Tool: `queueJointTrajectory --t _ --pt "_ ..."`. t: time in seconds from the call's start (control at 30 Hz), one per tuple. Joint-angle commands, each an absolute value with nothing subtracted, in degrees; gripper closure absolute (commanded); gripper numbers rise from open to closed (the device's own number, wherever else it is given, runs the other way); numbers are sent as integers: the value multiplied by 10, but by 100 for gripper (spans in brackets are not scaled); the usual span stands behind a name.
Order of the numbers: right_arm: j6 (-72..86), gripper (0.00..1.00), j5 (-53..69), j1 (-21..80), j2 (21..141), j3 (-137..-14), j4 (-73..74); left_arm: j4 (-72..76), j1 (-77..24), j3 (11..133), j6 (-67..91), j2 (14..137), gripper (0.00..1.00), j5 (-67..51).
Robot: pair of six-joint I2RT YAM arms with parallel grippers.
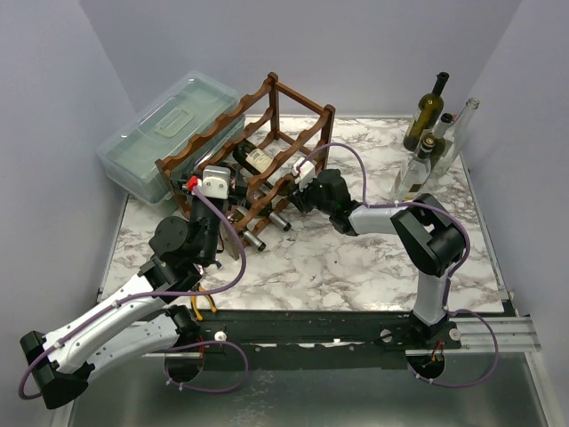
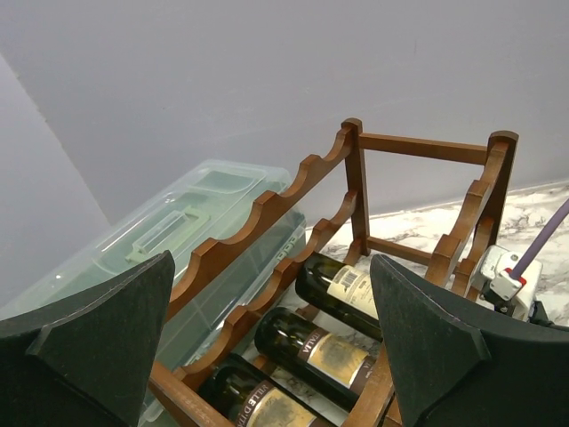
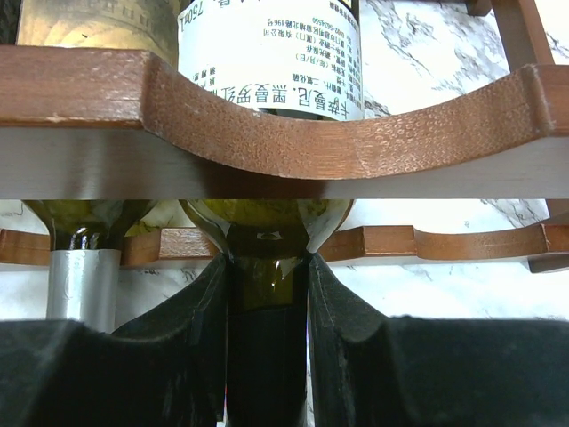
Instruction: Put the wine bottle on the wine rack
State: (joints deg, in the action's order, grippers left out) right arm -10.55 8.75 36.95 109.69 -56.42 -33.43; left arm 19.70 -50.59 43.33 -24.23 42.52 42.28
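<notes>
The wine rack (image 1: 267,116) is a dark reddish-brown wooden frame with wavy rails at the back left of the table. Three dark bottles lie in its bottom tier. My right gripper (image 1: 300,185) is shut on the neck of the farthest wine bottle (image 1: 258,158), which rests in its scalloped slot. In the right wrist view the fingers (image 3: 200,338) clamp the green neck (image 3: 267,294) just below the shoulder, behind the rail (image 3: 267,133). My left gripper (image 1: 229,197) is open and empty at the rack's near left end, above the bottles (image 2: 320,351).
A translucent lidded plastic box (image 1: 164,133) stands behind the rack on the left. Several upright bottles (image 1: 427,133) stand at the back right corner. A neighbouring bottle's silver-foiled neck (image 3: 84,285) lies just left of my right fingers.
</notes>
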Motion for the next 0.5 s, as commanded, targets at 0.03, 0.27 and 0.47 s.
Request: queueJointTrajectory --t 0.03,0.27,0.47 --pt "-98 99 65 369 1073 -576 -409 209 -505 429 -237 423 8 436" --pt "-88 99 44 369 1081 -597 -365 209 -506 428 -236 425 8 435" --pt "-85 99 59 369 1086 -607 -368 208 -505 429 -237 427 8 435"
